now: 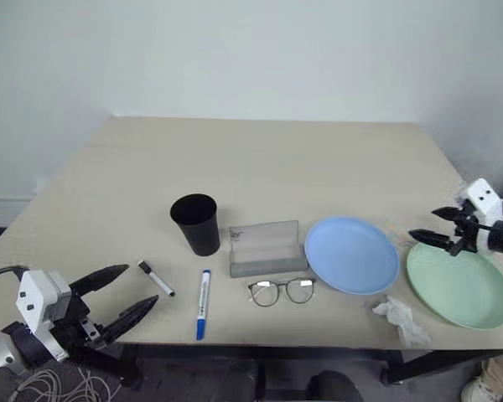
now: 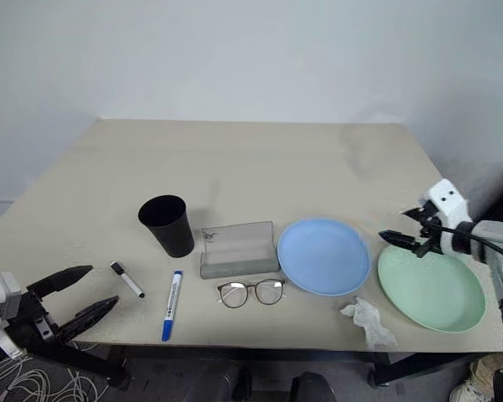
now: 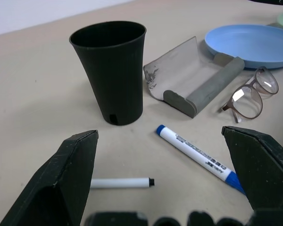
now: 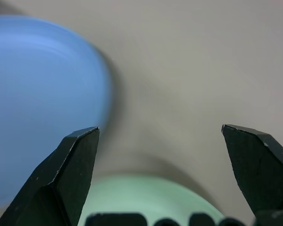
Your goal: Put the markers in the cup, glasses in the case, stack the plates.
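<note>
Nothing sorted yet. Both markers lie flat on the surface near its front edge: blue-capped marker beside the shorter black-ended marker, both just in front of the upright black cup. Case lies open, glasses unfolded just before it. Blue plate and green plate sit side by side, unstacked; crumpled tissue near them. Left gripper, fingers wide apart and empty, faces the markers, likely lining up a pick. Right gripper, fingers spread, empty, hovers at the green plate's far rim, probably for stacking.

Matt black plastic cup; smooth plastic plates; translucent case.
</note>
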You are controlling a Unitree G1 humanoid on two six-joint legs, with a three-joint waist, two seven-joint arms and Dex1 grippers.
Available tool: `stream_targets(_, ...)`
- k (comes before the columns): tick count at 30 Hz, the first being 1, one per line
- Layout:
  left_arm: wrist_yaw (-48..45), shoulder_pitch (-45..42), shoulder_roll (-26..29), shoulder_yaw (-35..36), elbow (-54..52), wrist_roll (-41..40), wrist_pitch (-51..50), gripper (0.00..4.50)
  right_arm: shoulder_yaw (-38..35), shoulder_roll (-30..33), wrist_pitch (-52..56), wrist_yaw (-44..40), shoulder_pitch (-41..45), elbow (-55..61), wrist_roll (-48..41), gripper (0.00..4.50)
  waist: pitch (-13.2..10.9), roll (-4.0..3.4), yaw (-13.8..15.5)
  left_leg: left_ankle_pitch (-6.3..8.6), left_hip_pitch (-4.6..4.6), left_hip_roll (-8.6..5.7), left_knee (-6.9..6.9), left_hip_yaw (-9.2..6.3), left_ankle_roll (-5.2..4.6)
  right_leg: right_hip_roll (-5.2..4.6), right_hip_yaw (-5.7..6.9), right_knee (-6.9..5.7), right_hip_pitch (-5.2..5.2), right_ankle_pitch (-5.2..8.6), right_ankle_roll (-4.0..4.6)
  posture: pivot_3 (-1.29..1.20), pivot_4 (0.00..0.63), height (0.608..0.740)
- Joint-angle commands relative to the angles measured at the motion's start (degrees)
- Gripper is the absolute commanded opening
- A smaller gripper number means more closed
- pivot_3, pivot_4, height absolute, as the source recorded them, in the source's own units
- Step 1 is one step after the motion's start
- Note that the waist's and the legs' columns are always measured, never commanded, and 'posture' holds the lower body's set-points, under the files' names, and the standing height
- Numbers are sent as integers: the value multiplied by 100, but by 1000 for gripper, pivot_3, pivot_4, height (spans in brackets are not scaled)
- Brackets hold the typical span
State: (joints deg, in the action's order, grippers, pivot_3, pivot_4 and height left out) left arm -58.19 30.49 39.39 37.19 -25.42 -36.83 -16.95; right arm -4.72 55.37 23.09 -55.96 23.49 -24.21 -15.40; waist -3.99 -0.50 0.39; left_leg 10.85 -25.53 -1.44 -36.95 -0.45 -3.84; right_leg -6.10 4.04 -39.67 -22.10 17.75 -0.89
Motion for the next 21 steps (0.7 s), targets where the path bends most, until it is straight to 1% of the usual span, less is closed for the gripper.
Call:
stream_targets(1, -37, -113, 139, 115, 38, -48, 10, 4463, -261, 171, -285, 129, 217, -592, 188, 4500, 1, -3, -11, 0, 0, 1, 0, 0, 0, 1, -1, 0, -2, -2, 4, 0, 0, 695)
stream_targets(8, -229, -267, 321, 51, 73, -218, -210, 4463, -356, 321, -261, 159, 390, -1759, 374, 4500, 3, -12, -27, 0, 1, 4, 0, 0, 0, 3, -3, -2, -3, -6, 10, 0, 0, 695)
stream_targets(12, -533, -420, 395, 107, 28, -622, -362, 4463, -349, 395, -289, 209, 556, -2473, 491, 4500, 6, -17, -27, -1, 1, 4, -1, 1, -1, 4, -3, -2, -3, -8, 13, 0, 0, 695)
stream_targets(16, -917, -430, 523, 112, 161, -642, -307, 4463, -351, 477, -473, 185, 724, -3027, 604, 4500, 13, -30, -43, -1, 2, 4, -2, 2, -2, 6, -4, -3, -3, -10, 16, 0, 0, 695)
stream_targets(21, -980, -586, 592, 118, 313, -608, -313, 4463, -313, 554, -688, 187, 829, -3576, 765, 4500, 20, -44, -43, -5, 3, 4, -3, 8, -8, 10, -7, -5, -3, -11, 17, 0, 0, 695)
